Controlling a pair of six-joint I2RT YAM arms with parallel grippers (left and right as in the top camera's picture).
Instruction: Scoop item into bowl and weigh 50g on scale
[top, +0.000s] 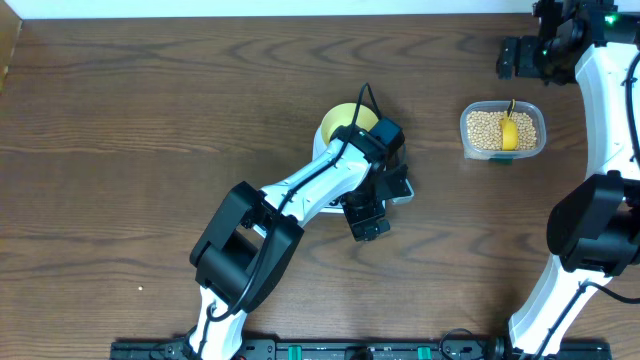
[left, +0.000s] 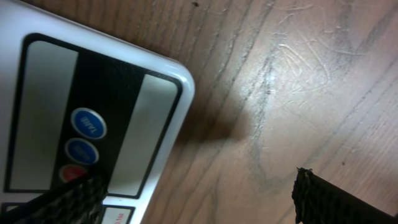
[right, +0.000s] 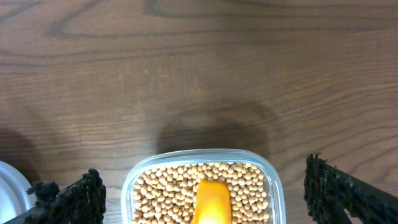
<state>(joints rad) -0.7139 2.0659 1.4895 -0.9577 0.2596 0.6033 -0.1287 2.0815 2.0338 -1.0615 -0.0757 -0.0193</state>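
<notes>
Right wrist: you're hovering the right tool (right: 202, 168), jaws apart, near the tub (right: 199, 152), scoop (right: 211, 202) lying lengthwise toward it; left tool (left: 199, 177), also apart, is sitting farther off.

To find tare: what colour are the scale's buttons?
Two blue buttons, one red button, on the scale; clearest in left wrist view.

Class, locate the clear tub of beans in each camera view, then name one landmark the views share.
Overhead: clear tub at the right, upper half.
Left wrist: not in view.
Right wrist: clear tub bottom centre, cut by the lower edge.
Shared landmark: yellow scoop lying in the beans, overhead and right wrist.
</notes>
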